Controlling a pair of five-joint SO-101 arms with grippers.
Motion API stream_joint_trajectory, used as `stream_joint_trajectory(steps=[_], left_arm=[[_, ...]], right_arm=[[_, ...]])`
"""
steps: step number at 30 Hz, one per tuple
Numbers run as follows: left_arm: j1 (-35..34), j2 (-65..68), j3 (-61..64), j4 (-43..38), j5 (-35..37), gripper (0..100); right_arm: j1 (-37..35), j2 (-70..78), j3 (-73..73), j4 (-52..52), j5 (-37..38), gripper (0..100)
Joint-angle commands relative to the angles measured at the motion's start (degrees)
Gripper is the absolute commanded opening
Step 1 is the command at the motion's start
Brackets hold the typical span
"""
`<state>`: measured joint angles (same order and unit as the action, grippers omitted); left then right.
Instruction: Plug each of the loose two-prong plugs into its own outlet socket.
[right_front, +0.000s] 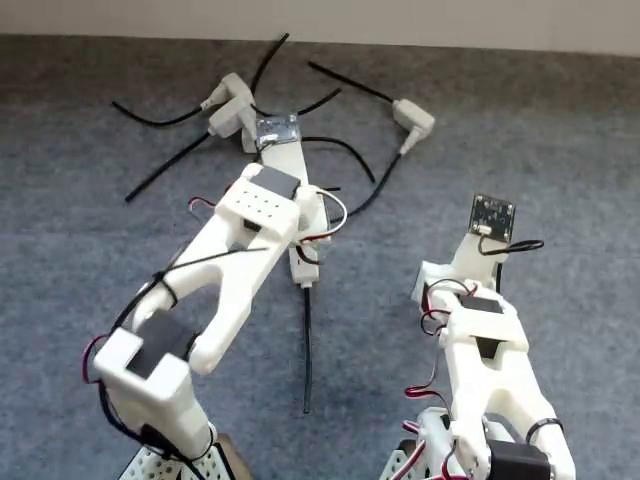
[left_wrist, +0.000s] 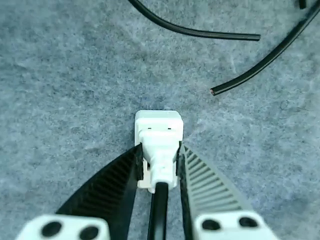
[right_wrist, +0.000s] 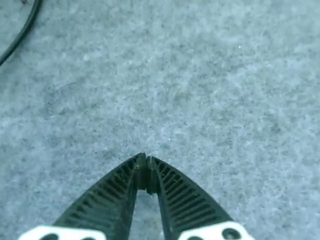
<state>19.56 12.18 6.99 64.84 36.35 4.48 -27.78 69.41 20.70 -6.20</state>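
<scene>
Gripping plug (left_wrist: 159, 167), left hand (left_wrist: 160, 148) — prongs hidden, seemingly inside socket (left_wrist: 159, 120).

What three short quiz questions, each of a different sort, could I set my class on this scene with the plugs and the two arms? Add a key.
1. True or false: the right gripper is holding a plug.
2. What is clamped in the left gripper?
A. a white plug on a black cord
B. a bare cord end
C. nothing
3. Fill the gap: the loose cords lying on the grey surface are ____ in colour.

Key: 1 false (its fingers are shut on nothing); 2 A; 3 black.
</scene>
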Motion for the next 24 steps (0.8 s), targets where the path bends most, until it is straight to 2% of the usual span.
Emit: stream_joint_trajectory(steps=[1, 6, 12, 17, 22, 24], left_arm=[[-1.0, 10.9, -11.9, 5.6, -0.4, 1], [-1.1, 21.1, -23.4, 14.2, -0.4, 1], [-1.1, 29.9, -29.9, 17.5, -0.3, 1], [-0.7, 31.8, -35.9, 24.3, -0.8, 1], [-1.5, 31.7, -41.5, 29.3, -5.1, 1], [-1.8, 31.7, -43.3, 32.4, -5.6, 5]], right_arm=[[0.3, -1.5, -0.2, -1.6, -0.3, 0.7], [0.3, -1.5, -0.2, -1.6, -0.3, 0.7], [0.3, -1.5, -0.2, -1.6, -0.3, 0.7], [0.3, -1.5, -0.2, -1.6, -0.3, 0.7], [0.3, -1.5, -0.2, -1.6, -0.2, 0.7], [0.3, -1.5, -0.2, -1.6, -0.2, 0.7]])
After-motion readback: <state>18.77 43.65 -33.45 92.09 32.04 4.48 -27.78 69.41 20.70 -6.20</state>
